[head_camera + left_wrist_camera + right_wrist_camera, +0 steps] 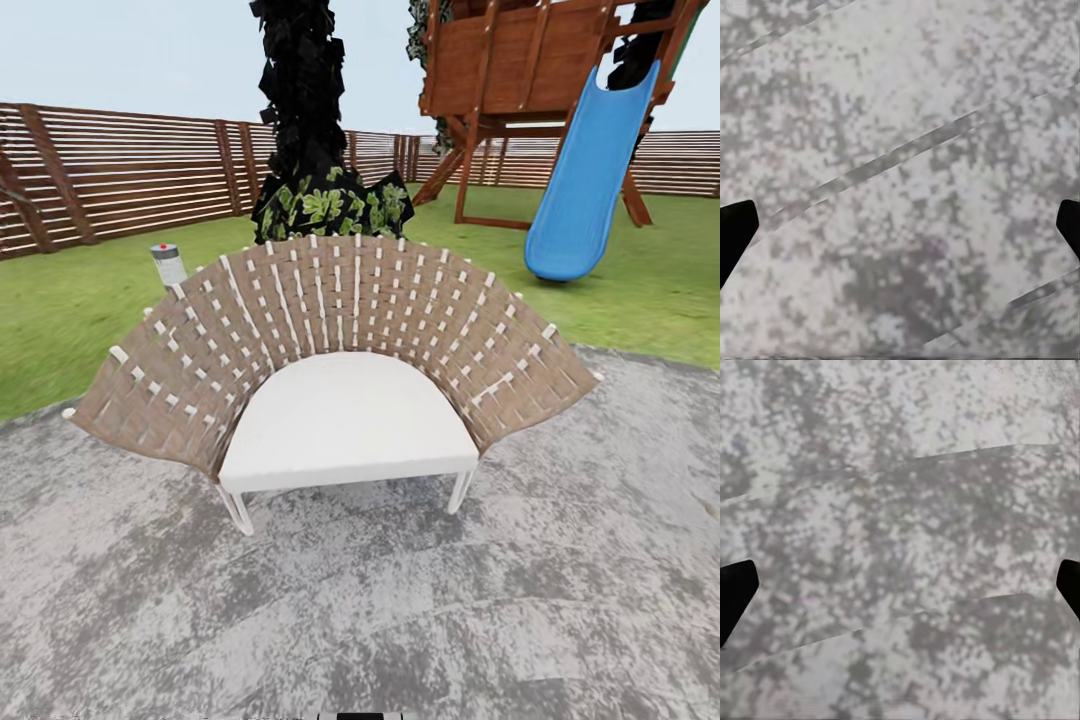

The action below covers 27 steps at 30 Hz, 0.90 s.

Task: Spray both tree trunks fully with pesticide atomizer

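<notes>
Both tools spread wide, empty: left tool (900, 225) and right tool (900, 585) over grey paving. Woven chair (335, 375) dead ahead. Small grey canister (168, 263), possibly the atomizer, on grass at 11 o'clock. Pickup and 2 trunks remain.
</notes>
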Motion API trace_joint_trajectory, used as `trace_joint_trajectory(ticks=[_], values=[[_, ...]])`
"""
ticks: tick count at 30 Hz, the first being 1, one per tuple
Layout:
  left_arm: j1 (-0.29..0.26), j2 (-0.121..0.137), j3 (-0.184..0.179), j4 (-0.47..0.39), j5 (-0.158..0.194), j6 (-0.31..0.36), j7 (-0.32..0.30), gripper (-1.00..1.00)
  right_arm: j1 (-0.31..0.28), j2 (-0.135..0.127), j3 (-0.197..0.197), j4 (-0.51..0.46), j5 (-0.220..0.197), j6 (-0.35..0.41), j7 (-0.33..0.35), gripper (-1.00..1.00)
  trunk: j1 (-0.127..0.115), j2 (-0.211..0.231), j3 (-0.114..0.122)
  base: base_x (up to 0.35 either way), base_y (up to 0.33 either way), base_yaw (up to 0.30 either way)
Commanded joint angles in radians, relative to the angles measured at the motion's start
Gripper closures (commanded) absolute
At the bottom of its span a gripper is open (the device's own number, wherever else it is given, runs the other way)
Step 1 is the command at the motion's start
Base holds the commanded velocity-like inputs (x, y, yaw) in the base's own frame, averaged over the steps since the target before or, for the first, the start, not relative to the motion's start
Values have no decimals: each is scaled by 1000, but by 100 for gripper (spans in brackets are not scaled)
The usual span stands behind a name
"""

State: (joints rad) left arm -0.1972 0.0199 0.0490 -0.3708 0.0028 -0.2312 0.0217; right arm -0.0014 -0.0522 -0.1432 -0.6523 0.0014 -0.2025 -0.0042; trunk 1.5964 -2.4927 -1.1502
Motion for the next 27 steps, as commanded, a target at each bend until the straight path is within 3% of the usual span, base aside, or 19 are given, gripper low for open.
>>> trace_joint_trajectory(ticks=[1, 16, 27], values=[[-1, 0, 1, 1, 1, -3, 1, -100, 0, 0, -1, 0, 0, -3, 0, -100, 0, 0, -1, 5, -3, 277], [-1, -2, 0, 1, 1, -3, 1, -100, 0, 0, 0, 2, 2, -3, 0, -100, 0, 0, -1, 9, -2, 277], [-1, -2, 0, 1, 1, -3, 1, -100, 0, 0, -1, 1, 1, -3, 0, -100, 0, 0, -1, 164, -161, 277]])
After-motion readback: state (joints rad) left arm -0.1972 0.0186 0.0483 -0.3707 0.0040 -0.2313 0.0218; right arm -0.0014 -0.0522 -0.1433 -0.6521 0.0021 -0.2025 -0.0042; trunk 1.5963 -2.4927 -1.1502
